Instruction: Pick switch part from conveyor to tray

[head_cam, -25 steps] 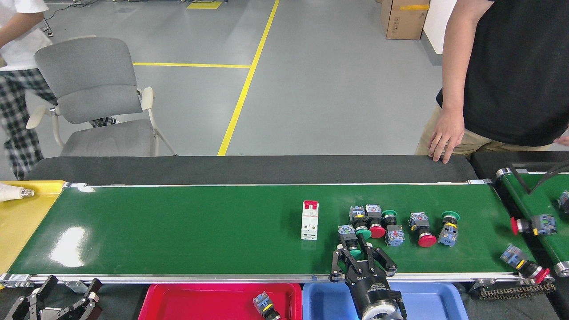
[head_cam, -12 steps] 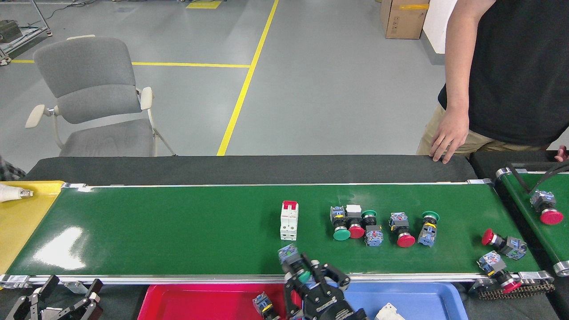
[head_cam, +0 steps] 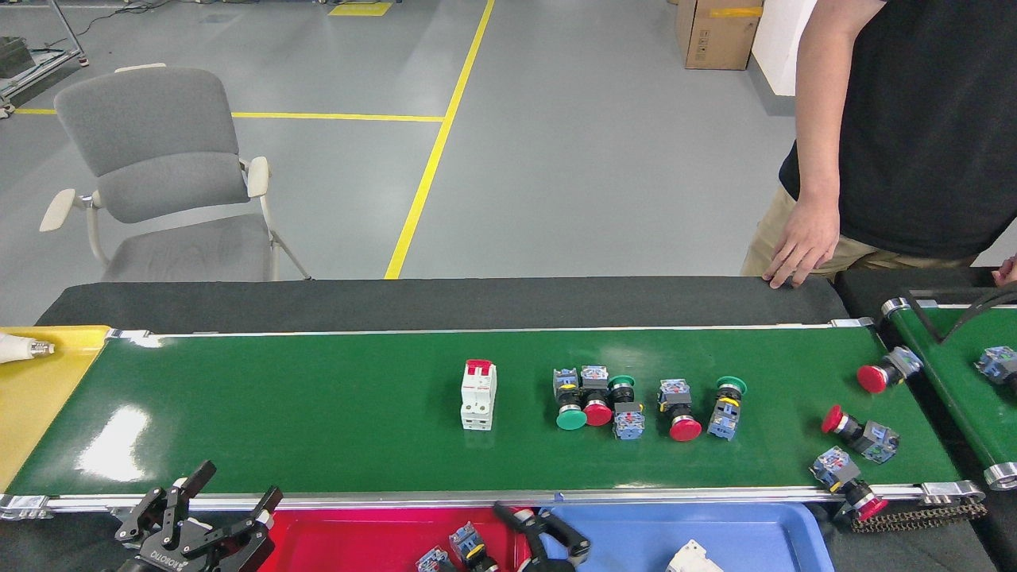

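The conveyor (head_cam: 318, 413) runs across the middle of the head view. On it lie a white breaker with a red top (head_cam: 479, 395) and a row of push-button switch parts (head_cam: 628, 401), with more switch parts (head_cam: 862, 435) near its right end. Below the near rail my right gripper (head_cam: 542, 531) stands open over the seam between the red tray (head_cam: 349, 536) and the blue tray (head_cam: 755, 532). Two switch parts (head_cam: 453, 554) lie in the red tray just left of it. My left gripper (head_cam: 234, 494) is open at the lower left, holding nothing.
A person's hand (head_cam: 798, 242) rests on the black pad behind the belt at the right. A narrower green belt (head_cam: 957, 373) carries more parts at the far right. A yellow tray (head_cam: 40, 389) sits at the left end. A white part (head_cam: 690, 558) lies in the blue tray.
The belt carried the parts leftward. My right gripper lifted a green-button switch part off the belt, drew back over the trays and opened; a second part now lies in the red tray. The left gripper moved right.
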Available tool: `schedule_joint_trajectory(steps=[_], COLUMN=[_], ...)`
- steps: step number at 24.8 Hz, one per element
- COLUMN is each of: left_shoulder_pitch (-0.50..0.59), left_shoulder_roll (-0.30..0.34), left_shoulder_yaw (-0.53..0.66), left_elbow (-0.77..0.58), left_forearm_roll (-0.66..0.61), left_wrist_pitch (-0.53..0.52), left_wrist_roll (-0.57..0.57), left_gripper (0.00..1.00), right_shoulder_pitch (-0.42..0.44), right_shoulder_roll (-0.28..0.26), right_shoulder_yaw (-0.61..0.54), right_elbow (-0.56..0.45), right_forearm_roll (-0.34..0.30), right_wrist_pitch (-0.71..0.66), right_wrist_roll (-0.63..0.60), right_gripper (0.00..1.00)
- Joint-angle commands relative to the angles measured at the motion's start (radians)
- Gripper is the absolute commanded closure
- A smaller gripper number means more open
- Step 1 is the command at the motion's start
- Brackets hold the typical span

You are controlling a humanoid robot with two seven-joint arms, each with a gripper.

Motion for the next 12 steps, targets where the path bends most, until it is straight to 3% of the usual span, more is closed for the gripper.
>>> schedule_joint_trajectory(steps=[1,3,7,12], left_shoulder_pitch=[-0.028,-0.058,-0.121,-0.15], left_shoulder_roll=[-0.04,-0.085,-0.155,-0.166], left_shoulder_yaw=[-0.041,-0.079,-0.12,-0.157], left_elbow=[-0.023,-0.017,-0.008,0.042], left_forearm_roll=[-0.053,-0.136,-0.205,-0.215], left_wrist_pitch=[0.069,0.108,0.115,0.118], left_wrist_roll=[-0.022,-0.022,-0.023,-0.026], left_gripper=[0.0,0.0,0.0,0.0], right_shoulder_pitch=[0.018,0.052,0.029,-0.127], right_shoulder_roll=[0.01,0.009,0.004,0.009], right_shoulder_yaw=[-0.108,-0.186,-0.186,-0.108], right_elbow=[-0.016,-0.014,0.003,0.098], right_forearm_roll=[-0.005,-0.005,0.009,0.09], right_wrist_pitch=[0.113,0.207,0.359,0.411], right_wrist_roll=[-0.08,-0.107,-0.097,-0.028], right_gripper=[0.0,0.0,0.0,0.0])
